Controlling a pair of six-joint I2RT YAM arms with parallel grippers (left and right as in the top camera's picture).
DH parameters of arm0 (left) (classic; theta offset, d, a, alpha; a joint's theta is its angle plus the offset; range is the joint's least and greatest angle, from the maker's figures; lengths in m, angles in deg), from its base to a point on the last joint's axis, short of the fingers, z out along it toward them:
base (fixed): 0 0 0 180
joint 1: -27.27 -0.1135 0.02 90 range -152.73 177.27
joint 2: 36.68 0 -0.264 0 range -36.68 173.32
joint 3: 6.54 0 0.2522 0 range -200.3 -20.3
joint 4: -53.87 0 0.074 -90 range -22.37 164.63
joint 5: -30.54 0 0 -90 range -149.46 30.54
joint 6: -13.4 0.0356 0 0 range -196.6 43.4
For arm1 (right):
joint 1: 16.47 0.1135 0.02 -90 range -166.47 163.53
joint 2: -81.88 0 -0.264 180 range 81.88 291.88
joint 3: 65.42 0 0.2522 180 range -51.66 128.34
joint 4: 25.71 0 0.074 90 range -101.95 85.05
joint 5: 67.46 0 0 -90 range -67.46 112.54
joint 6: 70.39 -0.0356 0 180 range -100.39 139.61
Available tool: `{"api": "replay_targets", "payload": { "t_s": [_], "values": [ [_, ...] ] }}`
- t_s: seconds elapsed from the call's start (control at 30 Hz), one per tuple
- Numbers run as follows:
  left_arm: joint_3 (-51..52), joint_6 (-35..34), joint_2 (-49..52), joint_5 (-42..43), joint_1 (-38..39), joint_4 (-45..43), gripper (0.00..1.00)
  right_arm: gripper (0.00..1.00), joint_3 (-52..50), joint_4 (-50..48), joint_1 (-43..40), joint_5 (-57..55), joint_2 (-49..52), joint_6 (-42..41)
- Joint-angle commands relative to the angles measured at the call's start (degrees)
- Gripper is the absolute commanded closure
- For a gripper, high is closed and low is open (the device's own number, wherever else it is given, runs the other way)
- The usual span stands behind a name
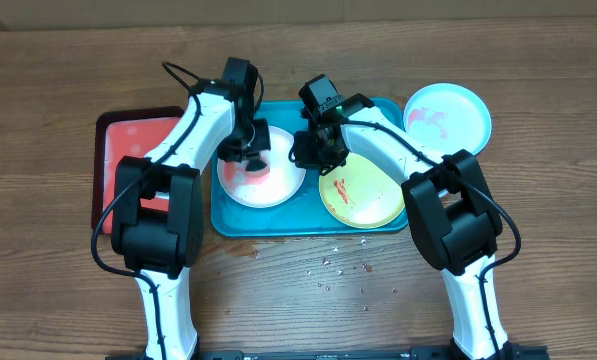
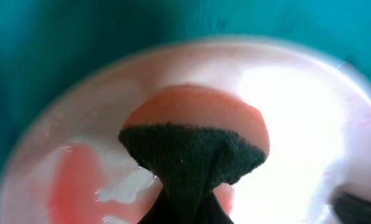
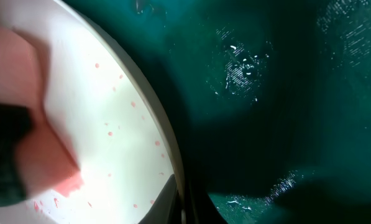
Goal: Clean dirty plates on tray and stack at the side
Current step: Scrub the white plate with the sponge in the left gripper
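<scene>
**Sponge on the white plate, two more waiting**

Wood-grain tabletop (image 1: 58, 300) from overhead, and the large teal-blue rectangular plastic tray (image 1: 312, 222) sits centre stage, its long axis running left to right. On its left half the left claw (image 1: 250, 155) is over the small round white plastic plate (image 1: 268, 185), clenched on a pink sponge with a dark green scouring face (image 1: 257, 164). Just beside that plate's right edge hangs the right claw (image 1: 316, 155), between it and the yellow-green rimmed plate (image 1: 363, 195) on the tray's right half. Off the tray, at its far right corner, the light blue plate (image 1: 448, 115) lies on the wood, red smears showing. At far left is a smaller red tray with a dark rim (image 1: 138, 135), and specks (image 1: 328, 262) dot the wood out front.

Left wrist now: the sponge (image 2: 197, 124) is pinched by its green side, pink side facing the white plate (image 2: 297, 99). A red smear (image 2: 73, 180) sits at the lower left of this view.

Right wrist: the white plate (image 3: 110, 112) curves across, the sponge (image 3: 36, 149) on it at far left, the wet tray (image 3: 284, 124) to the right. The right claw is closed and sits right at the rim; whether it pinches that rim I cannot tell.

My call: this is the scrub of plate one of three. The white plate lies straight under the left claw, so the wipe is the left arm's job. The yellow-green rimmed plate is nearer the right arm.
</scene>
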Motion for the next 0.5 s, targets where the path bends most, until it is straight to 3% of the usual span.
{"api": "replay_targets", "payload": {
  "t_s": [0.0,0.1,0.27,0.47],
  "values": [
    [4.17,1.33,1.03,1.31,0.20,-0.70,0.96,0.96,-0.70,0.48,-0.28,-5.14,1.27,0.61],
    [5.70,1.36,1.03,-4.52,-0.28,-0.79,0.96,0.96,-0.70,0.48,-0.28,-5.14,1.27,0.61],
    [5.42,-0.28,0.98,-21.70,-1.20,2.32,0.96,0.96,-0.70,0.74,-0.28,-5.11,1.27,0.61],
    [-0.02,-3.48,-0.20,-25.07,-2.62,9.46,0.96,0.96,-0.70,0.72,-0.28,-5.16,1.27,0.61]
  ]
}}
